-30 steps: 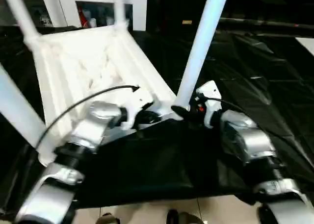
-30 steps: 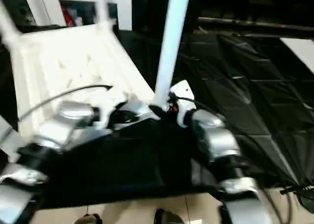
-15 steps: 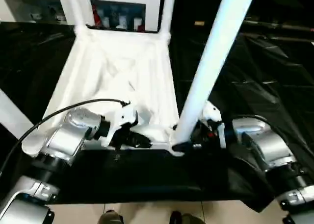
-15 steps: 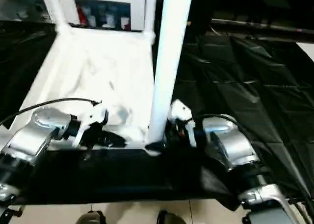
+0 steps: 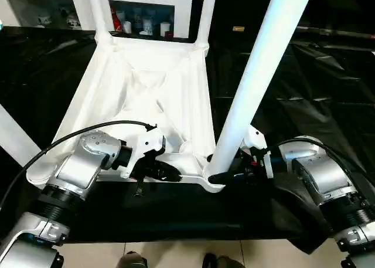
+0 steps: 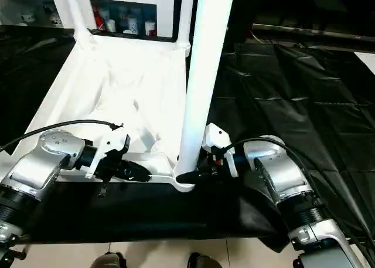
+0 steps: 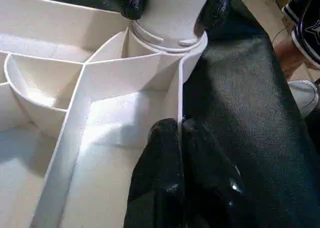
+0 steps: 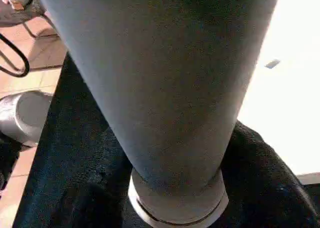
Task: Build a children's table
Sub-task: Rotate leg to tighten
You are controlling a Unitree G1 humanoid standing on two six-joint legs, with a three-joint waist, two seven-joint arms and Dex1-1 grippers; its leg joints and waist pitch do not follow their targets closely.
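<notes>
Overhead, left eye view: tabletop (image 5: 140, 98) lies underside up on a black sheet (image 5: 304, 109), ribs showing. Two legs (image 5: 206, 16) stand in its far corner sockets; another leg (image 5: 10, 138) crosses the picture's left edge near the near left corner. Near right corner socket holds a leg (image 5: 258, 80) rising steeply toward the camera. Left gripper (image 5: 157, 170) sits at the tabletop's near edge, fingers pinched on the rim. Right gripper (image 5: 229, 173) is at the base of the near right leg, black fingers on either side of it. White cabinet (image 5: 140, 10) stands behind the table.

Right eye view: same layout. Left gripper (image 6: 130, 172) on the near rim, right gripper (image 6: 196, 173) closed round the near right leg (image 6: 205, 74) just above the socket.

Left wrist view: black fingers (image 7: 162, 173) clamp a thin upright wall of the tabletop (image 7: 100, 118), one finger on each face. Beyond, the leg's (image 7: 170, 13) base is seated in the round socket, with the other gripper's black fingers on both sides. A person's shoe (image 7: 306, 91) is on the floor by the sheet.

Right wrist view: leg (image 8: 165, 88) close up, its collar at the base, black fingers (image 8: 265, 183) pressed to both sides.
</notes>
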